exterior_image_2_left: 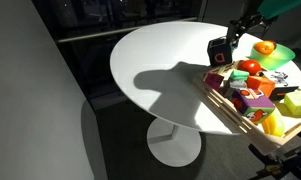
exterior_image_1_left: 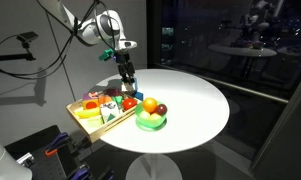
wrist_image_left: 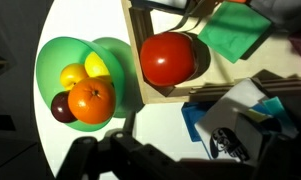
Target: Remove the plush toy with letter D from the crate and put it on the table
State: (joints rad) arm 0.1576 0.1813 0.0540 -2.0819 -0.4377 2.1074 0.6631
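Green bowl [wrist_image_left: 48,52] of seemingly four fruits [wrist_image_left: 90,100] beside one wooden crate [wrist_image_left: 133,60], one hand [exterior_image_1_left: 126,84] above it, grip open.

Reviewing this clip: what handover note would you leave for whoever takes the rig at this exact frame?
Claw: hovers over the crate edge beside the green bowl. It is open, and nothing is visible in it.
Things: toys lie in the crate, and a letter D is legible on the dark cube at its edge.
Done: no plush on the table yet.
Left: set the D plush on the table.
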